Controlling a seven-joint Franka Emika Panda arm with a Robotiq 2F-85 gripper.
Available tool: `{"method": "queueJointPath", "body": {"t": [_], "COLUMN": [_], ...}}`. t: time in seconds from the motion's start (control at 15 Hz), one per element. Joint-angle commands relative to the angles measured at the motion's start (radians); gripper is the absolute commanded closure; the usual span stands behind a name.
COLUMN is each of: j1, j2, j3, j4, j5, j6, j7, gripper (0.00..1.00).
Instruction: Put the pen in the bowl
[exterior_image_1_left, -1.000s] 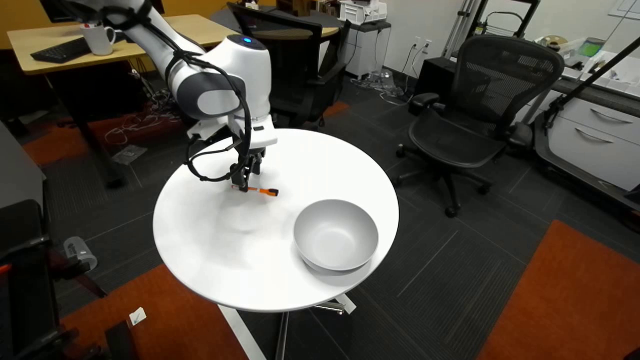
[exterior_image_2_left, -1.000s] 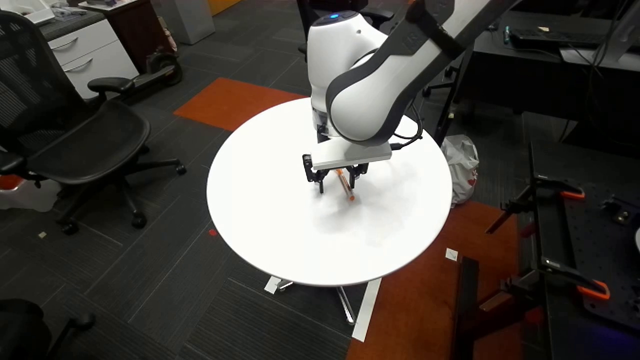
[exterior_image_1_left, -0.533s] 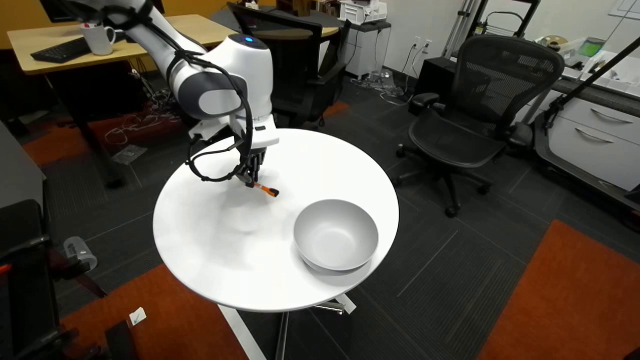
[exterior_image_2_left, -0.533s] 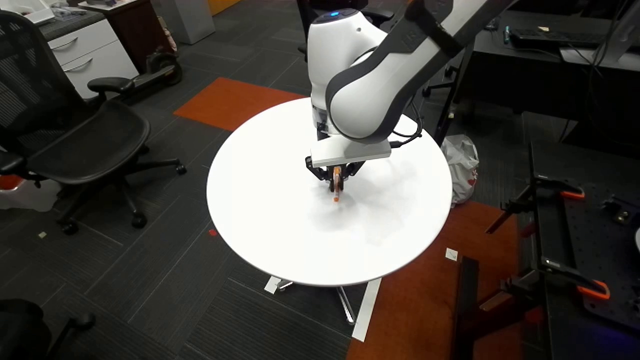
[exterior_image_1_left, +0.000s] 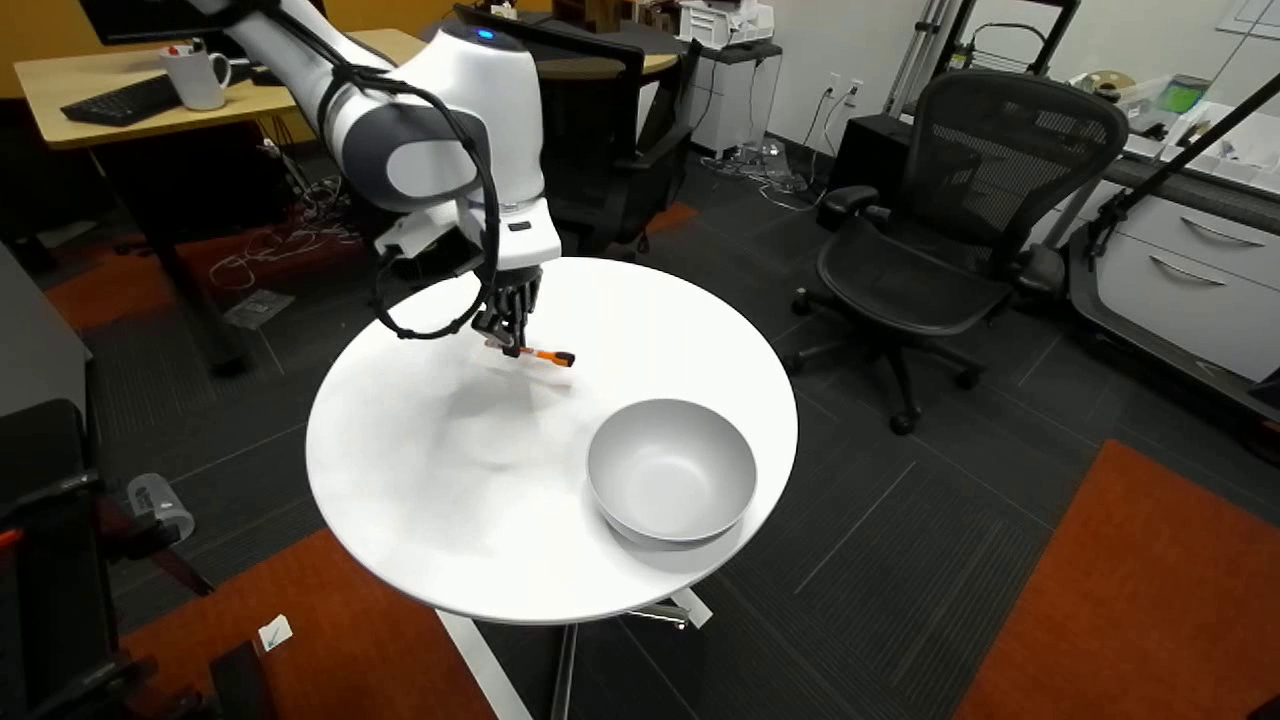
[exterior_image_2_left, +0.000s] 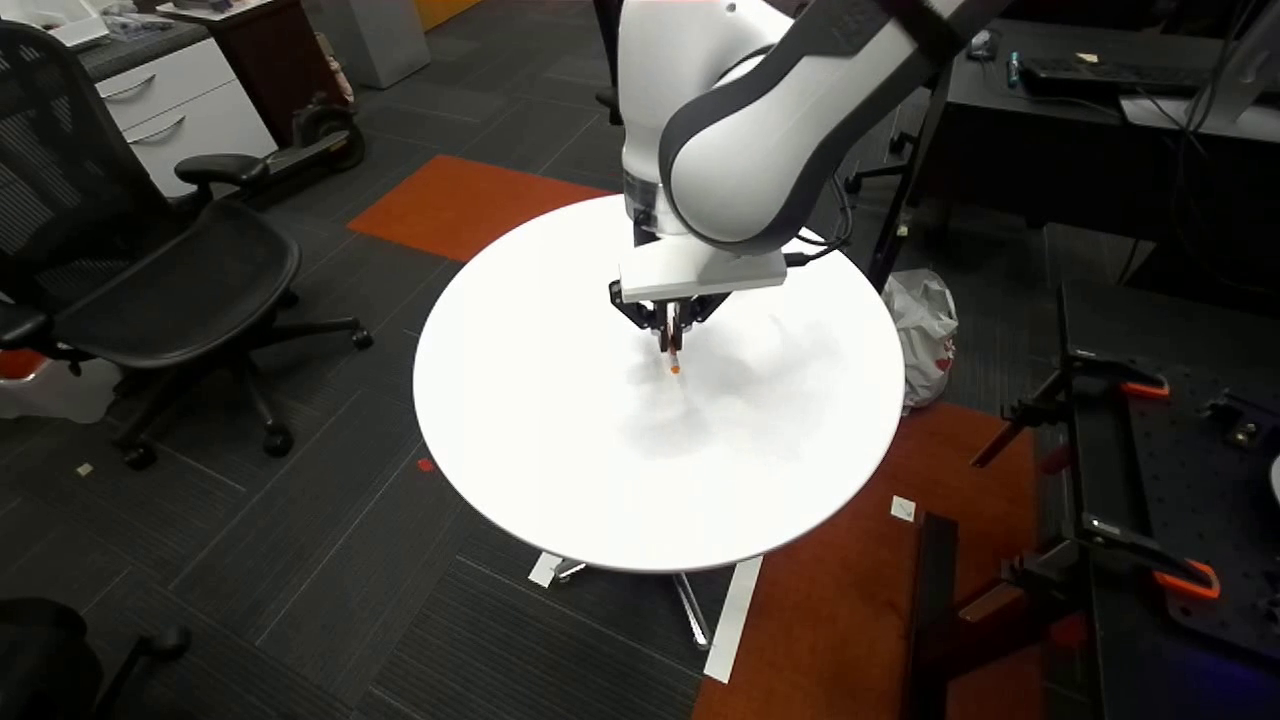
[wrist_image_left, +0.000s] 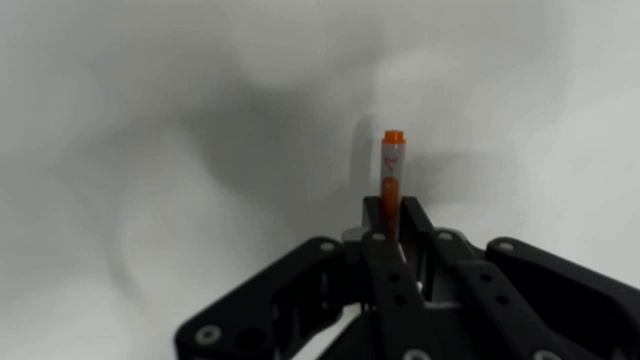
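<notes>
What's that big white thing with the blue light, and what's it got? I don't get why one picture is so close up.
That's a robot arm, a machine that bends a bit like your own. The wide pictures are taken from two places outside it. The close-up is taken from its wrist, looking past its black end effector, which works like a pincer. It is shut on an orange pen, which seems to hang just above the round white table. In an exterior view you can also see a grey bowl sitting on that table. The pen isn't in the bowl yet.
</notes>
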Motion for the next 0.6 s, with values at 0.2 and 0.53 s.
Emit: {"method": "queueJointPath", "body": {"t": [0.2, 0.53], "j1": [0.072, -0.008], "j2": [-0.294, -0.397], "j3": [-0.129, -0.155], "j4": [-0.229, -0.293], "j5": [-0.181, -0.283], "j6": [0.016, 0.024], "j7": [0.193, 0.266], "gripper": [0.97, 0.97]}}
